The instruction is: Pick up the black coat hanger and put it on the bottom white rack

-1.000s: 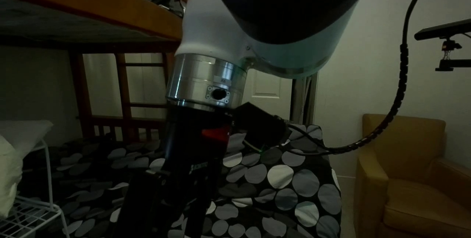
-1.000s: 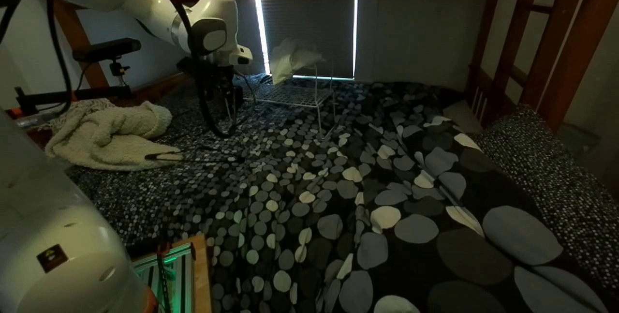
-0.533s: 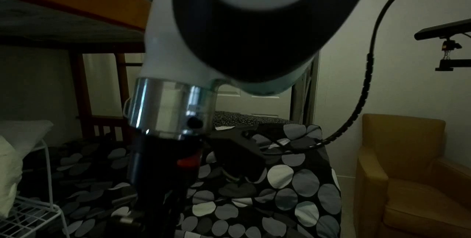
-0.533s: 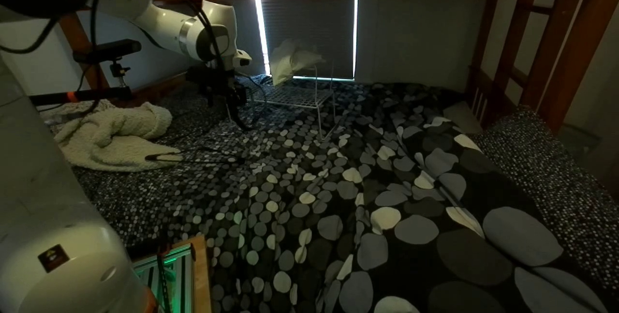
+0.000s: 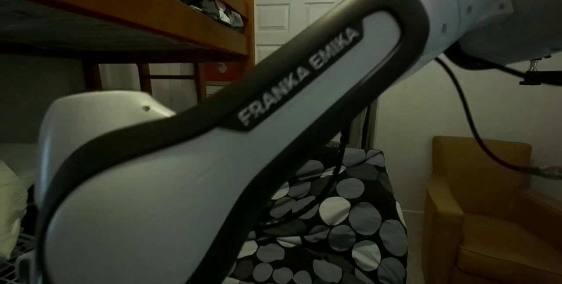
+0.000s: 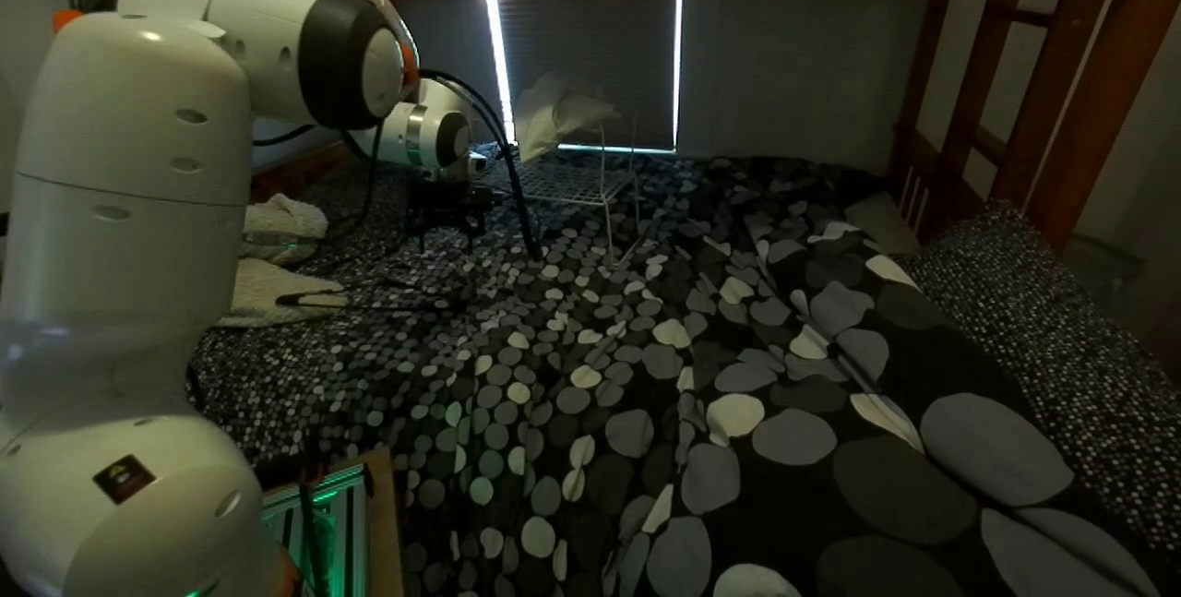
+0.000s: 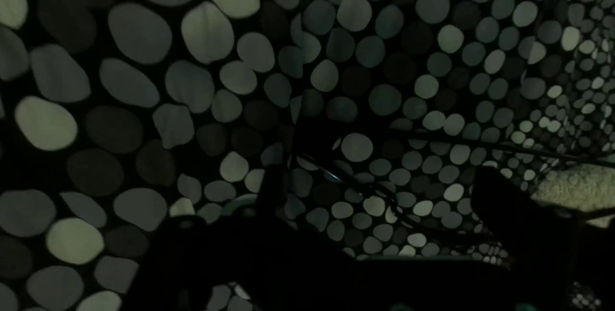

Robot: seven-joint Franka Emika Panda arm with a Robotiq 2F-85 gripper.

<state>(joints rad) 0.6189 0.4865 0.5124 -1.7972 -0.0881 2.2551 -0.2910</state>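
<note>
Our hanger point(image 7: 499, 146) lies on the bed point(image 6: 646, 412), one end on the corner of the blanket point(image 6: 268, 292), apart from the rack point(image 6: 577, 186). We judge it light and stiff, hardly fragile, but slim and, going by a glint in the wrist view, smooth enough to swivel in a loose grip. We would take hold near its middle, where the weight should balance, and press a little into the soft bed so as to get round the thin bar. The claw point(image 7: 379, 171) has its jaws wide apart and holds nothing; in an exterior view it seems to hang above the hanger, touching neither it nor the bed. Black on a dark pattern, the hanger's outline is partly lost to us.
</note>
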